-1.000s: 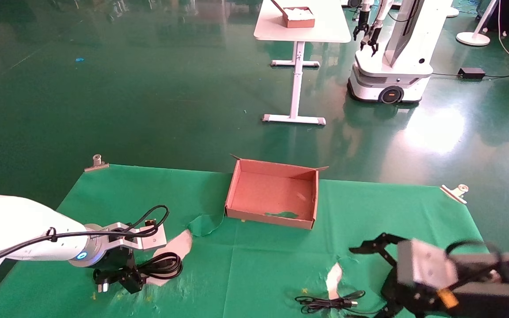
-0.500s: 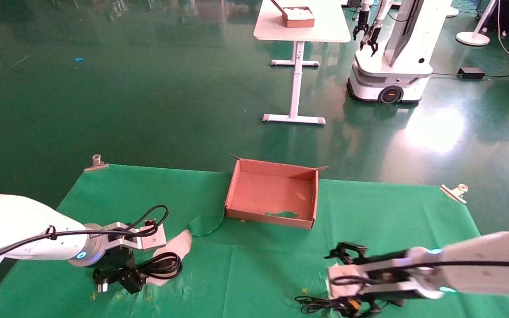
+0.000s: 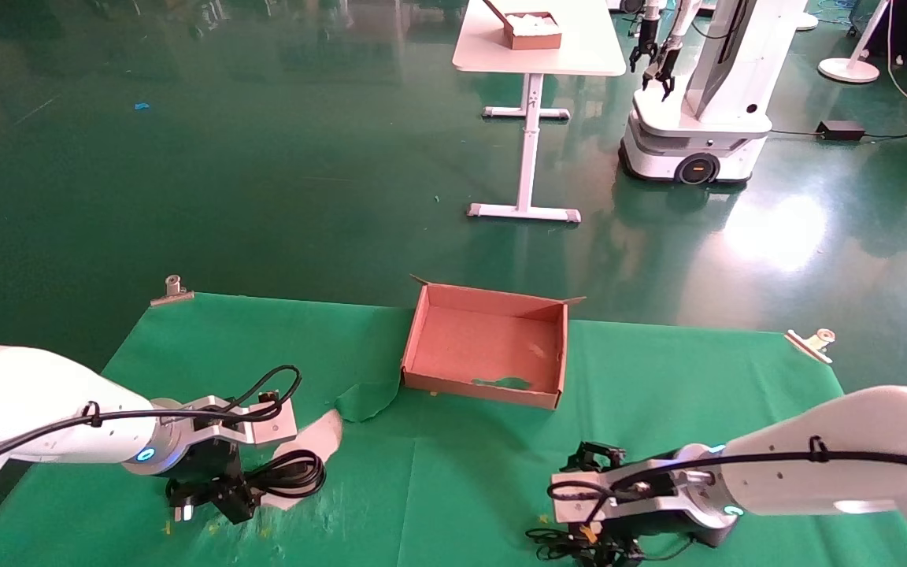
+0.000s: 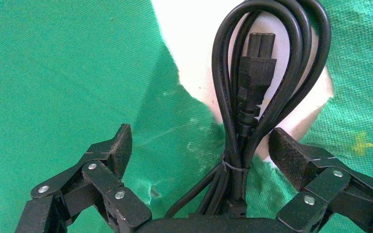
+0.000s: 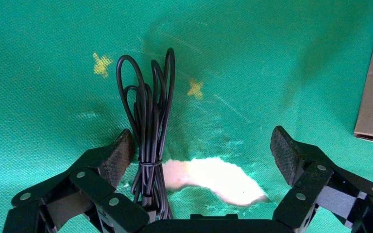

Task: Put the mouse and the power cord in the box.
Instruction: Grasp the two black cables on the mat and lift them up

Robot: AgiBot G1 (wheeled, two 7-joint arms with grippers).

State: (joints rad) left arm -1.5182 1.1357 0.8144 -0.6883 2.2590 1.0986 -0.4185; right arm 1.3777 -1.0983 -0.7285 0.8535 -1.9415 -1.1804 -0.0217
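my left gripper [image 3: 213, 498] sits at the lower left of the head view, low over the power cord [image 3: 284, 475]; its jaws are spread wide and hold nothing; in the left wrist view the cord [image 4: 260, 87] lies as a tied coil running up the middle of the frame between the two pads [image 4: 119, 148], which is why i have the hand lined up along it, so that a close would catch the bundle near its tie; the cord rests partly on a white patch where the green cloth [image 3: 453, 472] is torn.

my right gripper [image 3: 603, 543] is at the bottom edge of the head view, right of centre, down over a thin black cable [image 3: 552, 539]; its jaws are also wide apart and grip nothing; in the right wrist view the thin cable [image 5: 148, 121] lies just beside one pad [image 5: 121, 155], within the gap though not centred, so i judge a close would catch it; the mouse itself i cannot make out in any view; it may be hidden under the hand.

the box [image 3: 422, 346] stands open in the middle of the head view, toward the far edge of the cloth, well apart from both hands and with neither thing in it; it lies between the two arms, so either can reach it; its corner shows at the right edge of the right wrist view.
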